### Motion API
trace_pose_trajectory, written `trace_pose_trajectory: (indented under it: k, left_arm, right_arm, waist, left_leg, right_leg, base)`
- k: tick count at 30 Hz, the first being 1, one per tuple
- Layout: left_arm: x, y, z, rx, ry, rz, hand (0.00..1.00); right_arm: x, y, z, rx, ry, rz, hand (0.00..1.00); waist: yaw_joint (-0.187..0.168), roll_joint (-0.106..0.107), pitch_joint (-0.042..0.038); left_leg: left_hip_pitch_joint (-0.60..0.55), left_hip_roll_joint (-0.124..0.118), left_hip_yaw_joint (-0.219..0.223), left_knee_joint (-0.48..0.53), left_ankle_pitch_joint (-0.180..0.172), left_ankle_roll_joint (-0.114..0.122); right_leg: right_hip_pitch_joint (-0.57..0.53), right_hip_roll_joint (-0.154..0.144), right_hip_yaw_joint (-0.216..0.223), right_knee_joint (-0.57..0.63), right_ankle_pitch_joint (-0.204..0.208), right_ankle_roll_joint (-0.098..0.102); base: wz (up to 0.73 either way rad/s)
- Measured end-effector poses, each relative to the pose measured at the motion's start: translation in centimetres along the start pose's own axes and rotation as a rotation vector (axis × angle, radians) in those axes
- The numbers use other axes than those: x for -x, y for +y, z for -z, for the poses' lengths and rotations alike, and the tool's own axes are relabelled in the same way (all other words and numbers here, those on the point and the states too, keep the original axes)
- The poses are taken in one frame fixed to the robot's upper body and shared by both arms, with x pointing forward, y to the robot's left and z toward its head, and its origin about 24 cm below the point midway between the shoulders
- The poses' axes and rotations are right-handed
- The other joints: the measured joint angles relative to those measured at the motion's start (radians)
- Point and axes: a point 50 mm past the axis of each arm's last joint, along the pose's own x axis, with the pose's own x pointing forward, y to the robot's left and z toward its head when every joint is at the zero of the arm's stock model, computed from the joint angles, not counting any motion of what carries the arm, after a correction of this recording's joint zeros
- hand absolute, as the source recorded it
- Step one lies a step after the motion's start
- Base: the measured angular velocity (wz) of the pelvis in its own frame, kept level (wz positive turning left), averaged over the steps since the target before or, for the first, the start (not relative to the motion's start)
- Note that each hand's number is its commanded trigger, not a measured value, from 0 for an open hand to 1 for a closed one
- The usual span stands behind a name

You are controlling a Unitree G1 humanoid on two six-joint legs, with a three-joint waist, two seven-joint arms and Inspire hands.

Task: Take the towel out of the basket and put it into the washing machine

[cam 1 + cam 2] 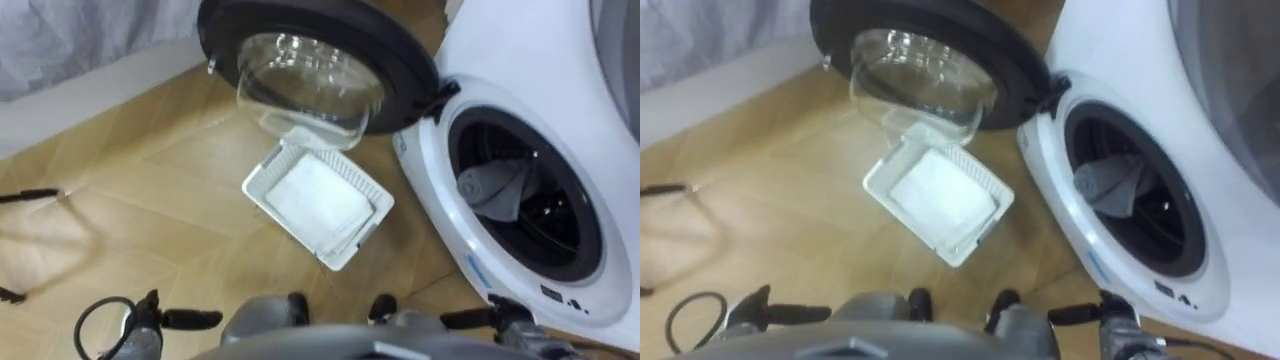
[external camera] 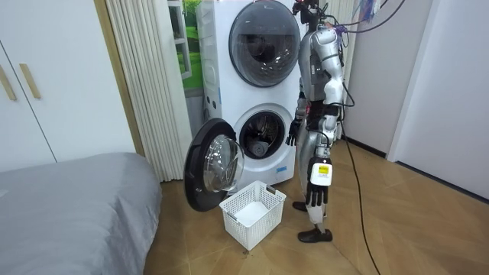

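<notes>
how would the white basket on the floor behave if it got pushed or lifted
The white basket looks like thin slotted plastic and seems empty, so it is probably light yet fairly stiff. Being wide and low on the smooth wooden floor, it would likely slide rather than tip. A push away could bump it into the open door close by.

Wood floor (image 2: 412,229), white wall (image 2: 451,84), pale pleated curtain (image 2: 145,84), grey bed (image 2: 69,206), white cupboard (image 2: 46,84) at room view's left
</notes>
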Motion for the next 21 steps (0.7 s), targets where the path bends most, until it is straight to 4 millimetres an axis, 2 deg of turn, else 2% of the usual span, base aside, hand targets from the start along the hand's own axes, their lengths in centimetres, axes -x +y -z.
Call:
trace_pose_trajectory:
  k: [8, 12, 16, 21]
  left_arm:
    - [0.3, 0.4, 1.3, 0.075, 0.033, -0.030, 0.00]
    - [0.3, 0.5, 1.7, 0.095, 0.060, -0.038, 0.00]
    - [0.5, 0.1, 2.5, 0.090, 0.094, -0.029, 0.00]
    - [0.8, -0.9, 3.6, 0.098, 0.137, 0.010, 0.00]
  right_arm:
    - [0.4, 0.3, 2.3, -0.028, 0.033, -0.061, 0.00]
    - [0.4, 0.5, 2.4, -0.021, 0.041, -0.090, 0.00]
    - [0.4, 0.8, 2.5, -0.044, 0.052, -0.120, 0.00]
    - [0.4, 0.9, 2.6, -0.044, 0.064, -0.145, 0.00]
  waist:
    - [0.000, -0.015, -0.0056]
    - [0.000, -0.025, -0.0078]
    - [-0.002, -0.021, -0.0056]
    - [-0.004, -0.023, -0.0066]
  left_leg:
    - [0.149, 0.001, 0.008, -0.063, 0.006, -0.010]
    - [0.174, 0.000, 0.011, -0.070, 0.006, -0.010]
    - [0.198, 0.001, 0.012, -0.083, 0.005, -0.011]
    - [0.206, 0.004, 0.013, -0.082, 0.004, -0.013]
  right_leg:
    - [0.135, 0.013, 0.004, -0.057, -0.004, 0.005]
    - [0.161, 0.015, 0.020, -0.066, -0.004, 0.005]
    - [0.185, 0.018, 0.026, -0.066, -0.004, 0.005]
    - [0.192, 0.022, 0.025, -0.066, -0.003, 0.004]
  base:
    - [-0.04]
    - [-0.04]
    - [-0.01]
    - [0.00]
